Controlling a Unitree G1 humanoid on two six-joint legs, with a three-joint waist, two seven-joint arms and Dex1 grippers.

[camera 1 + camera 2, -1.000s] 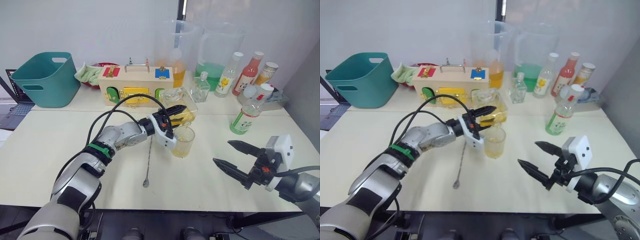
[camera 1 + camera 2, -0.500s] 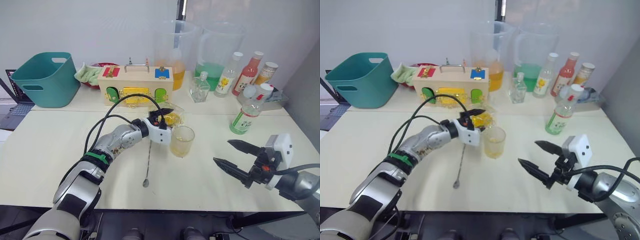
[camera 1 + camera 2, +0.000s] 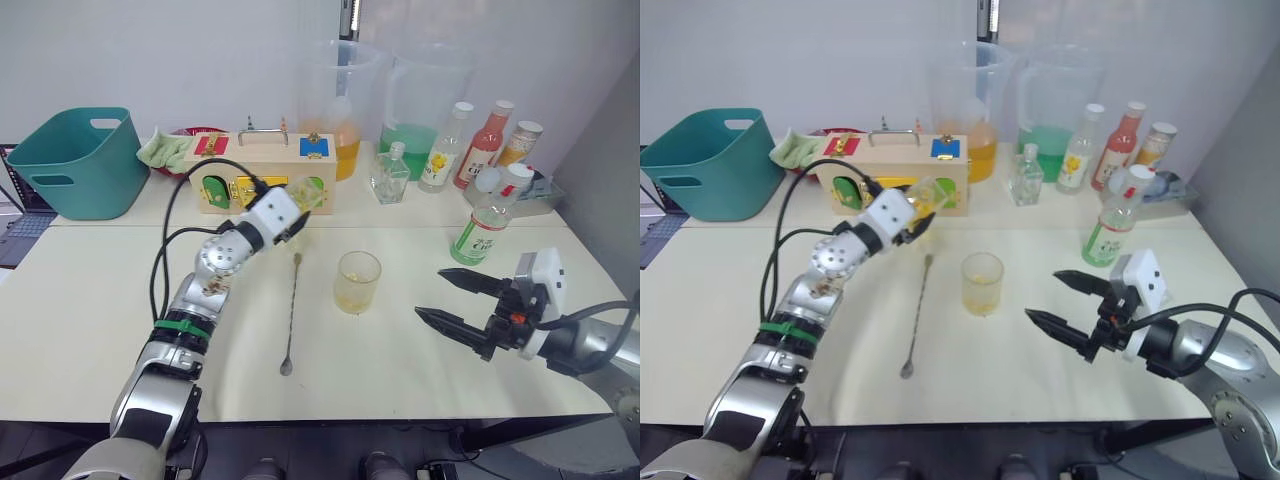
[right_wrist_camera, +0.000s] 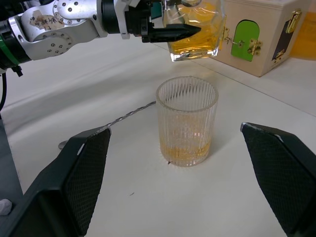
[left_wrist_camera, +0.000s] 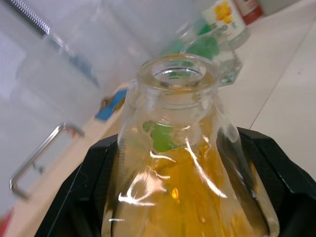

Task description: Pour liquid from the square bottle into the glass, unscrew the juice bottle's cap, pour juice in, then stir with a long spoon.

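At lower right the right claw (image 3: 453,300) hovers over the bench (image 3: 90,310), fingers spread and empty. At centre stand the glass (image 3: 357,282), a little yellow liquid in its bottom, and the long spoon (image 3: 291,313) lying flat. Upper left of centre, the left claw (image 3: 290,215) pinches the square bottle (image 4: 196,30). The juice bottle (image 3: 487,219) stands capped at right.

Left arm (image 3: 215,275): silver metal links, green band, black cable loops, white wrist block. Right arm (image 3: 590,345): silver, white camera block, red mark, black pointed fingers (image 3: 450,325).
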